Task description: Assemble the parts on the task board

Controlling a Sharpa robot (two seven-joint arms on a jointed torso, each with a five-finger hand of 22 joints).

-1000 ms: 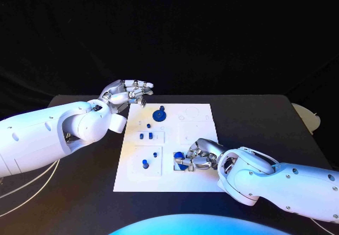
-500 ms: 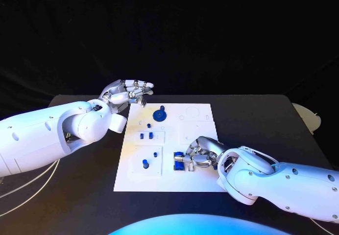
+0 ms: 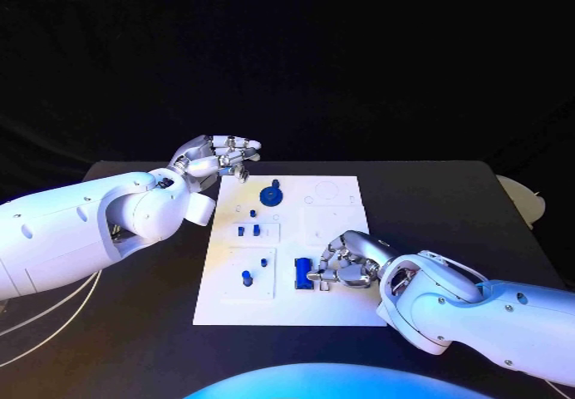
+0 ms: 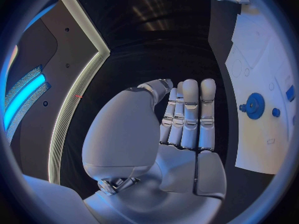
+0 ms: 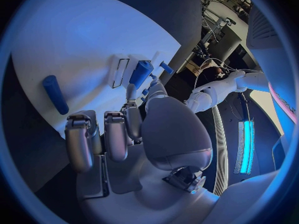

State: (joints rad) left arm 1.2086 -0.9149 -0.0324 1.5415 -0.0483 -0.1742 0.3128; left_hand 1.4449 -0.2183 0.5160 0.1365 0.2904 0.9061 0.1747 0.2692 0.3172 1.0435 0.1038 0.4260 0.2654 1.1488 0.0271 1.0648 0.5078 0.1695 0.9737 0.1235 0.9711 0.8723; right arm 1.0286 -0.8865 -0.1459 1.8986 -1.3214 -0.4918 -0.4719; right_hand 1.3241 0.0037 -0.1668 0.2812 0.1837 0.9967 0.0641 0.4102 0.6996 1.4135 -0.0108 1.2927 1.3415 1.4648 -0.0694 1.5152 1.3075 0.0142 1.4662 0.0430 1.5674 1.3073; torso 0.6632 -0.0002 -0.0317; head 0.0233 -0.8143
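The white task board lies in the middle of the black table. On it are a blue gear at the far end, small blue pegs in the middle, and two more pegs nearer. A long blue block stands in a slot near the front. My right hand hovers over the board just right of that block, fingers bent, one fingertip by the block, nothing gripped. A blue cylinder lies loose on the board. My left hand hovers by the board's far left corner, fingers straight and empty; the gear lies beside it.
A pale round object sits at the table's right edge. The board's far right part carries only outlined recesses. Bare black table lies to the right of the board.
My right hand has drawn back to the right, uncovering the long blue block it was over. The left hand has not moved.
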